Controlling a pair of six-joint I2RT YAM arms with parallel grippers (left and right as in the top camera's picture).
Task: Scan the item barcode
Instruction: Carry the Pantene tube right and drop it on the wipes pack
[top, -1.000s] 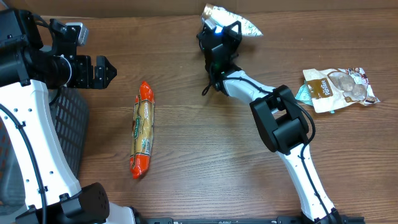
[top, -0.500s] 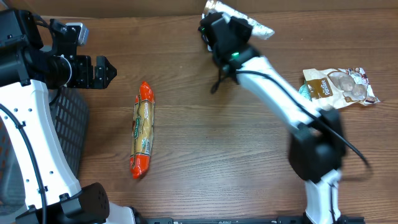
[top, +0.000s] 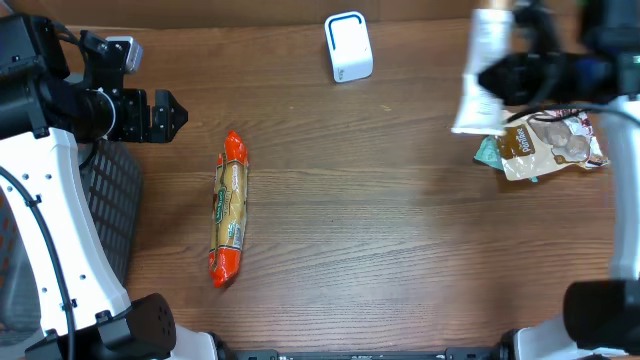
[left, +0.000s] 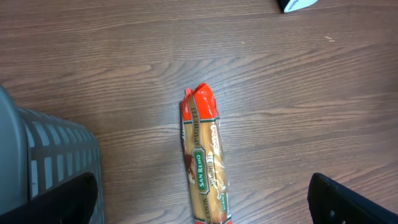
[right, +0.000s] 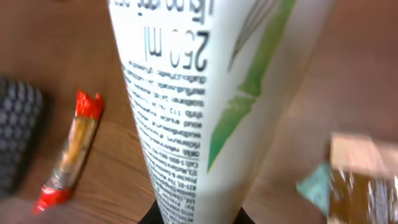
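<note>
White tube (top: 482, 75) up in the air at the far right of the overhead view, and your right hand (top: 512, 76) is pinched tight around the middle of it. The wrist camera is filled with small print and a green stalk graphic, all blurred, so I can't pick out a barcode from here. The scanner (top: 348, 47), that small white box with the blue outline, stands well apart at the back edge of the tabletop (top: 400, 250). By my reckoning the tube has already been at the scanner, and you're now carrying it away to lay it down by the snack bag. Your left hand (top: 172, 112) hangs spread wide and empty beside the basket (top: 110, 190), leaving the middle free. 2 other items lie flat: the pasta pack (top: 229, 220) left of centre, and a snack bag (top: 548, 143) near the raised tube.
</note>
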